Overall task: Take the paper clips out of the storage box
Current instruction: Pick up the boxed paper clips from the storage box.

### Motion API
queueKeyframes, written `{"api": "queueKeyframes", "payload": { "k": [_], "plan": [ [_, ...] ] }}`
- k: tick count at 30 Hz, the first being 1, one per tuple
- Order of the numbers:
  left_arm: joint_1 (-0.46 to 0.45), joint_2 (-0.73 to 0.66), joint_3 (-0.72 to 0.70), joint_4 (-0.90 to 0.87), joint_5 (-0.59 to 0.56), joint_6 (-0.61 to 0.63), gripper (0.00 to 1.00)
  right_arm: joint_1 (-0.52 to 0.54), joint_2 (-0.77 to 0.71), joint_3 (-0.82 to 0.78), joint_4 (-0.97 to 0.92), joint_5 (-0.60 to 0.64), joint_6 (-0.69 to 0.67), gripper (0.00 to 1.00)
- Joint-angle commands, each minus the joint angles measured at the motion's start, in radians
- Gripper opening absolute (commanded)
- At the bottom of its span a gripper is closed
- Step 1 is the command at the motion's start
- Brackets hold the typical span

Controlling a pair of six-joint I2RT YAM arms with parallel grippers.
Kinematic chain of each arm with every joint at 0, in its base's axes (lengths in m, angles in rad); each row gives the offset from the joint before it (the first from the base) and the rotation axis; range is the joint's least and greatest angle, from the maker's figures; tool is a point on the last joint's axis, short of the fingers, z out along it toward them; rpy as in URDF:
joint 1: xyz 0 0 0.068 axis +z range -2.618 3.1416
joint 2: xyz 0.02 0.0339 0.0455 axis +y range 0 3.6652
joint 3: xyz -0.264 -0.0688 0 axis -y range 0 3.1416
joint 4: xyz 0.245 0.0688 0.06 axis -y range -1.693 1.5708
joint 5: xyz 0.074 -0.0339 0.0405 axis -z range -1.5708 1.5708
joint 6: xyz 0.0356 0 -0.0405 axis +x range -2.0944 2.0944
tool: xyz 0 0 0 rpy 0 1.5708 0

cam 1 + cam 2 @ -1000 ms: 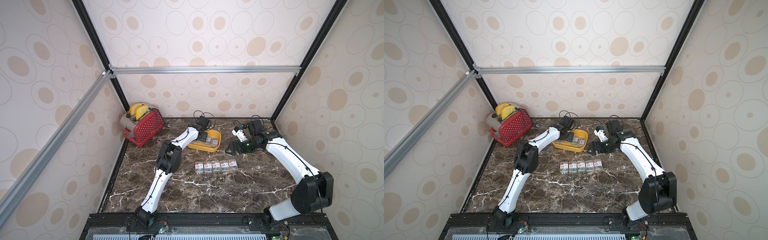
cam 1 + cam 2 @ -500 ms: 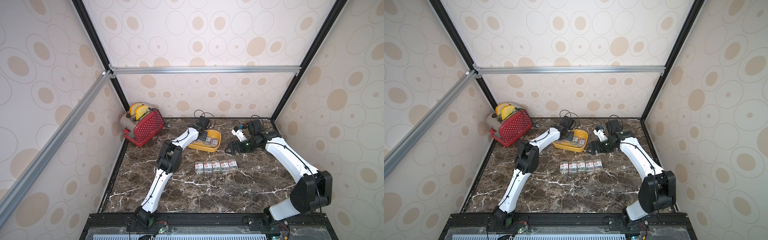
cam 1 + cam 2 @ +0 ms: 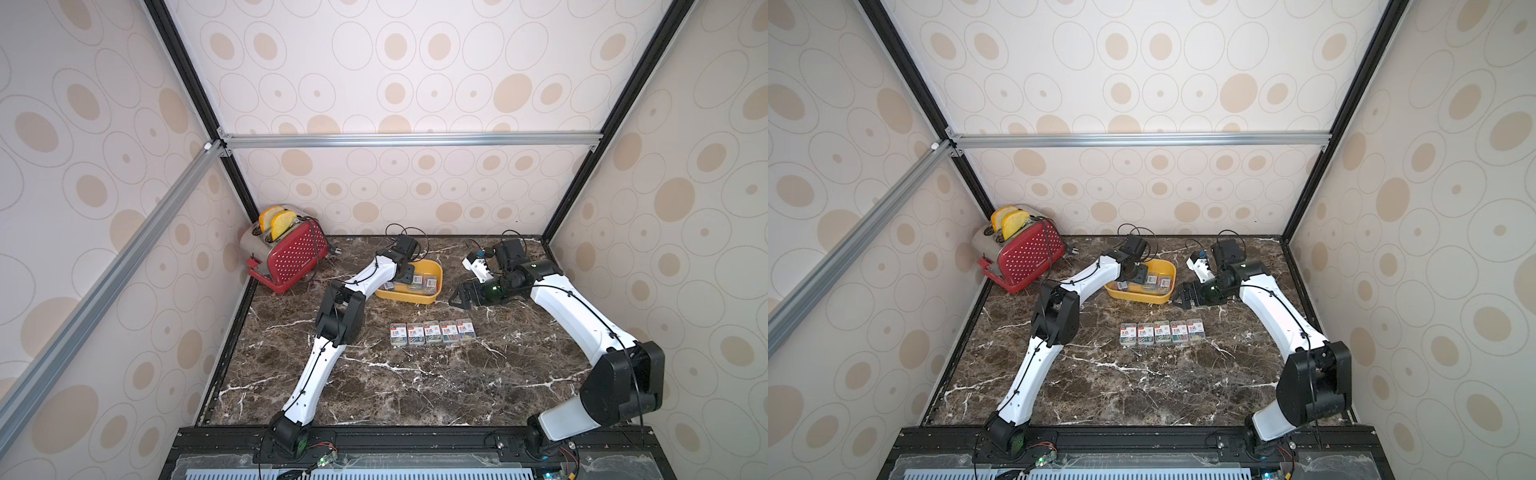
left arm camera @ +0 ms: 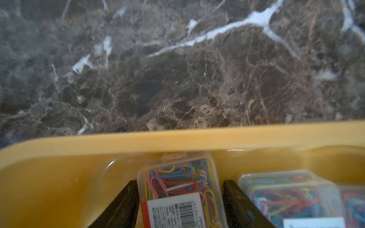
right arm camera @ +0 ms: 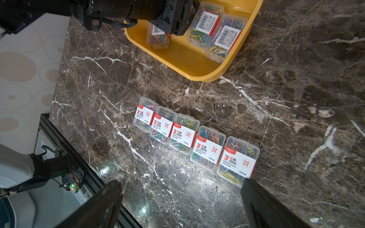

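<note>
Paper clips (image 5: 184,136), multicoloured and packed in small clear plastic rectangular boxes with white-and-red labels, lie in two groups. Five boxes sit side by side on the dark brown marble tabletop (image 3: 415,386), near the shallow yellow plastic storage box (image 3: 405,296) on the robot's side of it, and three show inside it. The left arm (image 3: 320,365) stretches forward from its base, bends at the elbow and reaches over the storage box's left end, wrist pitched down. The left gripper (image 4: 179,180) is down inside, its black fingers (image 4: 124,205) partly spread on either side of one clip box (image 4: 175,209); whether they press it I cannot tell. The right arm (image 3: 582,320) arcs in from the right, and the right gripper (image 3: 457,296) hovers just beside the storage box's right end, jaws spread wide, holding nothing.
</note>
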Motion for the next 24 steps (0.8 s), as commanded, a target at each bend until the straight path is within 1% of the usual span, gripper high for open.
{"api": "queueKeyframes", "payload": {
  "k": [1, 5, 8, 10, 17, 24],
  "plan": [
    [-0.001, 0.050, -0.049, -0.145, 0.034, -0.014, 0.66, 0.005, 0.010, 0.015, -0.003, -0.010, 0.004, 1.00],
    [-0.002, 0.037, -0.079, -0.128, 0.032, -0.015, 0.57, 0.006, 0.007, 0.012, 0.001, -0.011, 0.006, 1.00],
    [0.000, 0.027, -0.084, -0.112, 0.034, -0.012, 0.43, 0.005, 0.006, 0.015, 0.002, -0.011, 0.006, 1.00],
    [0.000, 0.006, -0.098, -0.091, 0.031, -0.012, 0.39, 0.005, 0.005, 0.015, 0.004, -0.011, 0.008, 1.00],
    [0.000, -0.102, -0.100, -0.068, 0.047, 0.010, 0.38, 0.007, 0.003, 0.032, 0.007, -0.010, 0.003, 1.00],
    [0.003, -0.242, -0.080, -0.078, 0.152, 0.028, 0.39, 0.006, -0.015, 0.060, 0.018, -0.014, 0.000, 1.00]
  ]
}}
